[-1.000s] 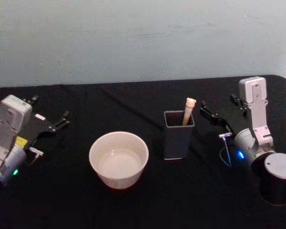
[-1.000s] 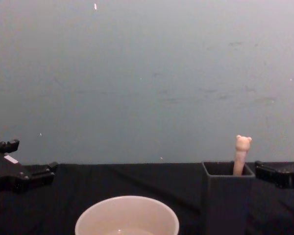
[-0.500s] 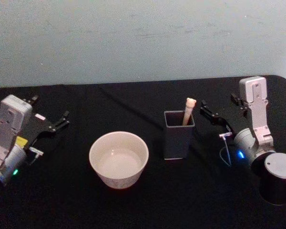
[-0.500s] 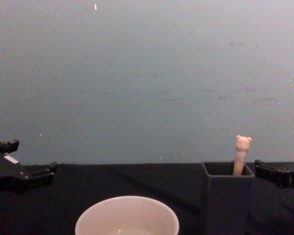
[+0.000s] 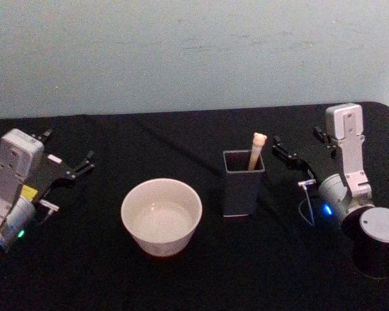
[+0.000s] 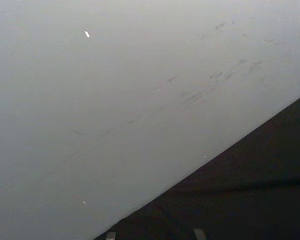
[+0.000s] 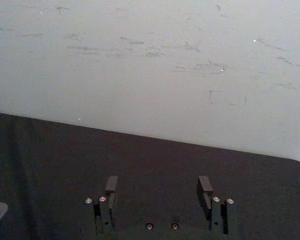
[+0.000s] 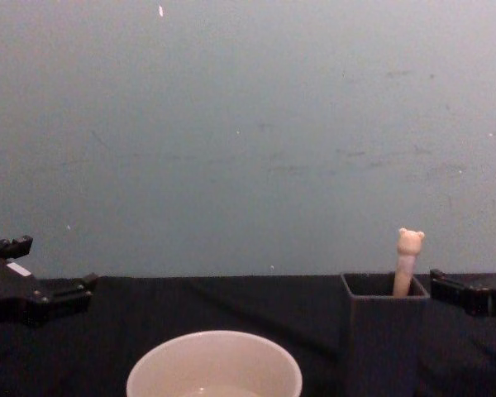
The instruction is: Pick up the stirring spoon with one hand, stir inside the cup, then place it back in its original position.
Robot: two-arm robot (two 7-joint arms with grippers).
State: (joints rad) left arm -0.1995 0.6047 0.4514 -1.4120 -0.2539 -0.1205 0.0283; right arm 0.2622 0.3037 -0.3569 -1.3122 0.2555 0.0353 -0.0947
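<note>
The stirring spoon (image 5: 257, 150) stands upright in a dark grey square holder (image 5: 242, 188); its cream handle with the bear head (image 8: 408, 252) sticks out above the rim, and its stem and bowl are hidden inside. The cream-white cup (image 5: 161, 216) sits on the table to the left of the holder, and its rim (image 8: 214, 357) shows low in the chest view. My right gripper (image 5: 298, 142) hovers open just right of the holder, clear of the spoon, with its fingers (image 7: 111, 185) spread wide. My left gripper (image 5: 68, 149) hovers open at the table's far left.
A black cloth (image 5: 201, 272) covers the table, and a pale wall stands behind it. The right arm's round dark base (image 5: 379, 240) is at the front right. Bare cloth lies between the cup and the left gripper.
</note>
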